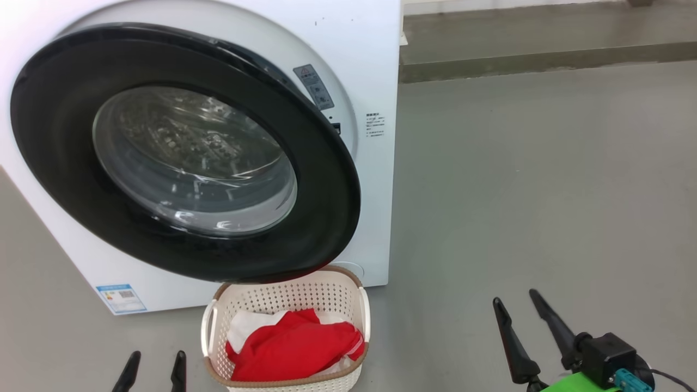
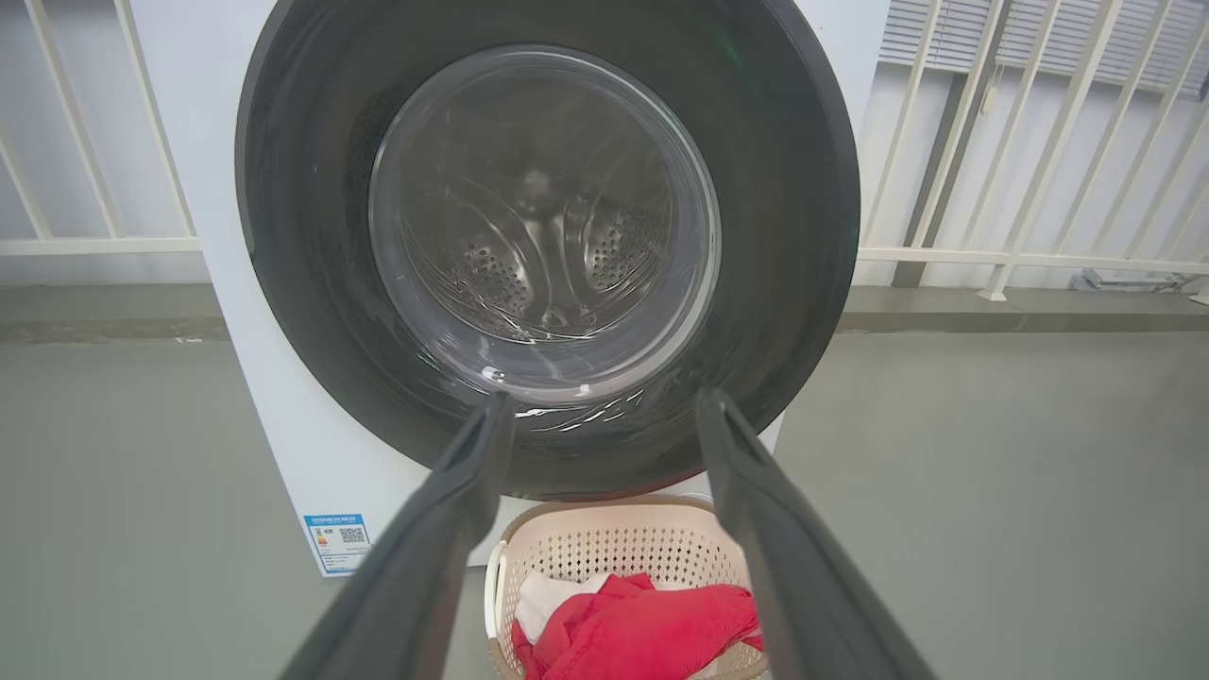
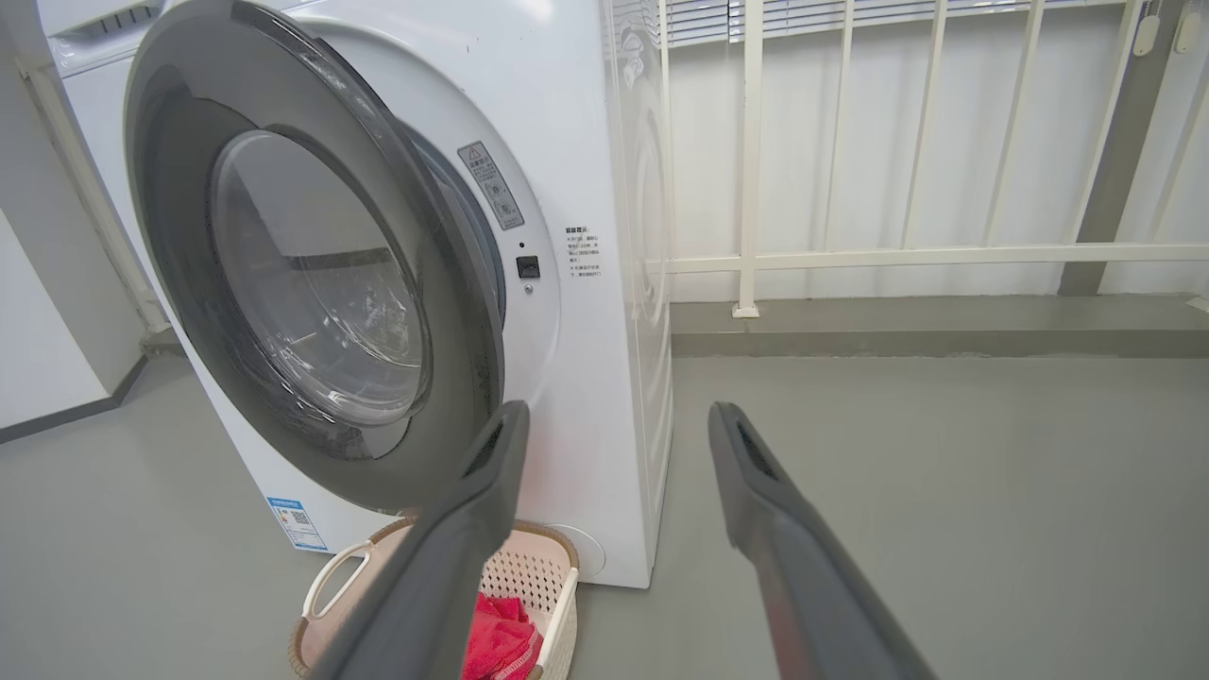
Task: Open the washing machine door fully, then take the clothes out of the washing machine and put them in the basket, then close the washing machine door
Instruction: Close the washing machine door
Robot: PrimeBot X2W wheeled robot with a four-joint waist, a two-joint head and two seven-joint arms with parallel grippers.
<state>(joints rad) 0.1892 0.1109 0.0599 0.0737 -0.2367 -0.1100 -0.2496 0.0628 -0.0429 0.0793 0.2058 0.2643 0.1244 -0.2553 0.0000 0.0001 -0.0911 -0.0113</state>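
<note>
The washing machine point(image 1: 375, 65) is a white front-loader at the left. Its door point(image 1: 60, 136), black-rimmed with a clear bowl window, stands partly ajar, swung out over the basket; the right wrist view shows a gap between the door point(image 3: 463, 312) and the machine front point(image 3: 586, 378). The cream basket point(image 1: 288, 296) sits on the floor just below the door, holding red clothes point(image 1: 294, 348) and a white piece. My left gripper point(image 1: 155, 362) is open at the bottom left, beside the basket. My right gripper point(image 1: 517, 302) is open at the lower right, empty, well away from the machine.
Grey floor point(image 1: 544, 190) stretches open to the right of the machine. A raised ledge point(image 1: 544, 60) runs along the back, with a white railing point(image 3: 897, 255) above it. A blue label sticker point(image 1: 121, 298) sits low on the machine front.
</note>
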